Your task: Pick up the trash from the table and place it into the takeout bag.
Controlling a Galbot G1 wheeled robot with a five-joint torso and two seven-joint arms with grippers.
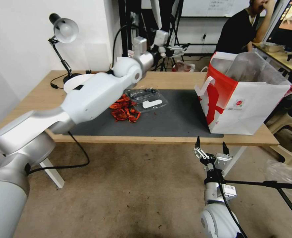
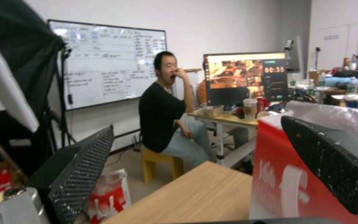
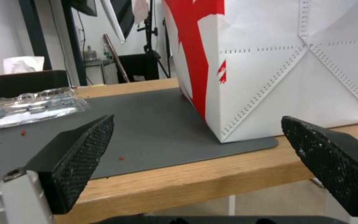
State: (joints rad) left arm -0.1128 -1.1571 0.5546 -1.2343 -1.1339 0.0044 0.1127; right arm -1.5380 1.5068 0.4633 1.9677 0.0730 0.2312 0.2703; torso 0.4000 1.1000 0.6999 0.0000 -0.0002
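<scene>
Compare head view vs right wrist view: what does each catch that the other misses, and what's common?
Head view alone: the left tool, raised beyond the table's far edge, fingers apart with nothing between them; the desk lamp; the red crab shells on the mat; the takeout bag's open top with its foil lining.

Right wrist view alone: close look at the right tool's open pads held in front of the table's near edge, and small red crumbs on the mat.

Both: the table, the dark grey mat, the clear plastic tray, the takeout bag, the right tool.
</scene>
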